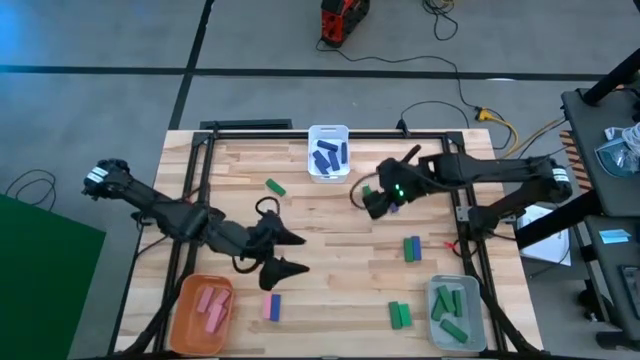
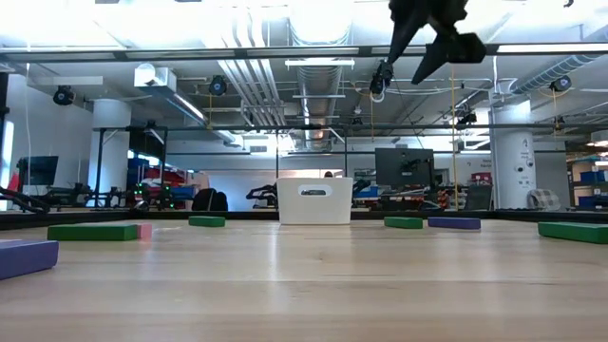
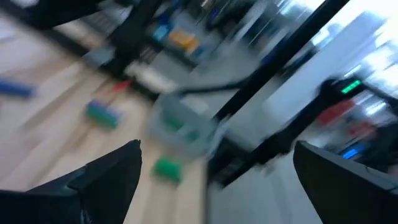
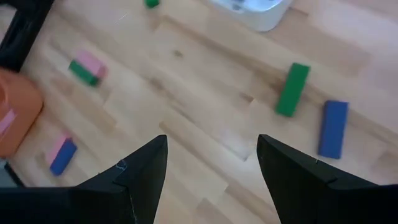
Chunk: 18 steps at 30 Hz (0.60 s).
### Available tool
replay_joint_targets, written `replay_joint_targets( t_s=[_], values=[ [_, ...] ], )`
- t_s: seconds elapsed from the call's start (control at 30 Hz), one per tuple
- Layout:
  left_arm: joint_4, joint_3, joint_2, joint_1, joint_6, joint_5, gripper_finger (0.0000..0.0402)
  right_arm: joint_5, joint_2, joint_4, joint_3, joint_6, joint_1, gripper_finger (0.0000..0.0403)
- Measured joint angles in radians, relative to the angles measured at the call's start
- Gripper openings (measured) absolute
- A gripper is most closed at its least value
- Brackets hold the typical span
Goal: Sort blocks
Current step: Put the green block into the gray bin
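Loose blocks lie flat on the wooden table: a green block [image 1: 275,186], a green and blue pair [image 1: 411,248], a pair of green blocks [image 1: 399,315] and a pink and blue pair [image 1: 271,306]. My right gripper [image 1: 368,205] hangs open above a green block [image 4: 292,89] and a blue block [image 4: 333,129], near the white bin [image 1: 328,152] and touching nothing. My left gripper [image 1: 298,252] stands open over the table's middle, left of centre, with nothing between its fingers [image 3: 112,174].
The white bin at the far edge holds blue blocks. An orange bin [image 1: 205,310] with pink blocks stands at the near left corner. A grey bin [image 1: 455,312] with green blocks stands at the near right corner. A black frame [image 1: 200,180] borders the table.
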Motion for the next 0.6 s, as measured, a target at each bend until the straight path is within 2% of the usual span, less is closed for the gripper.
replay_joint_targets(
  t_s=[0.13,0.23,0.33,0.47,0.6],
  values=[
    [0.278,-0.099,0.001,0.001,0.021,-0.039,0.0388,-0.033,0.019,-0.016,0.000,-0.032,-0.084,0.0237],
    [0.362,-0.132,0.002,0.002,0.021,-0.105,0.0388,-0.047,0.055,-0.021,0.000,-0.070,-0.130,0.0237],
    [0.351,-0.135,0.002,0.002,0.019,-0.157,0.0388,-0.057,0.105,-0.020,0.005,-0.107,-0.165,0.0237],
    [0.324,-0.130,-0.005,0.010,0.003,-0.179,0.0388,-0.057,0.177,-0.016,0.012,-0.140,-0.202,0.0237],
    [0.202,-0.130,-0.047,0.040,-0.074,-0.184,0.0388,-0.057,0.266,-0.012,0.027,-0.177,-0.228,0.0237]
  ],
)
